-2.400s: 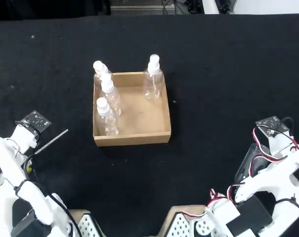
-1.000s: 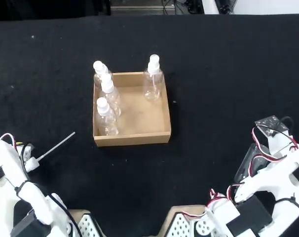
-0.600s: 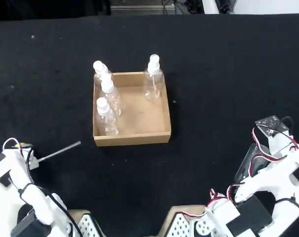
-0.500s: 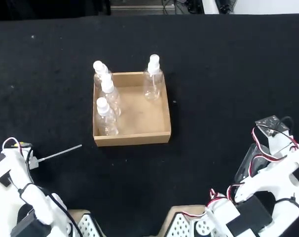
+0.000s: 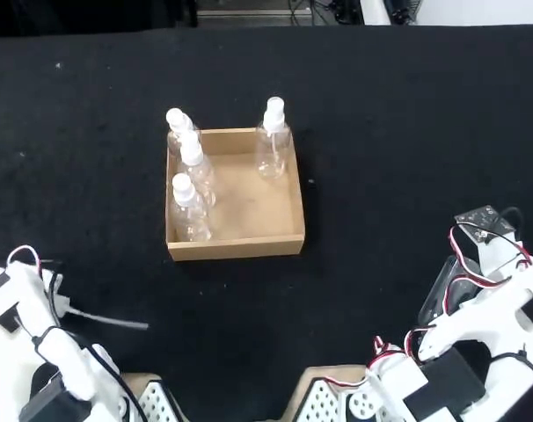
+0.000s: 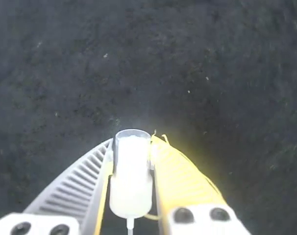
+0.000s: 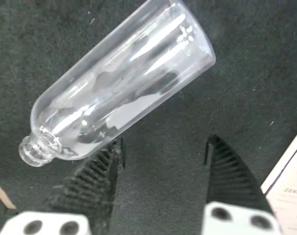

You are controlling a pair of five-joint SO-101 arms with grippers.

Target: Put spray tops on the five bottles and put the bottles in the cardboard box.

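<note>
Step in hand: capping of the fifth bottle. Four capped bottles (image 5: 189, 211) stand at the cardboard box (image 5: 236, 247), which sits just toward 11 o'clock of table centre: three along its 9 o'clock wall, the farthest at the 11 o'clock corner, and one at the 1 o'clock corner. At 7 o'clock on the table, the left gripper (image 6: 132, 142) is clamped on the white spray top (image 6: 131, 178), with the dip tube (image 5: 108, 320) pointing toward 3 o'clock. At 5 o'clock, the uncapped bottle (image 7: 121, 81) lies on its side on the black table cover (image 5: 381, 132), neck open. The right gripper (image 7: 164, 142) has its fingers spread apart, with the bottle just beyond the fingertips and not gripped. The next move likely calls for the right gripper to close on the bottle body and present the neck. The dip tube must then be threaded into the neck before seating. No writing is legible on the bottles or the box; print on a pale sheet (image 7: 290, 181) is too small to read.
</note>
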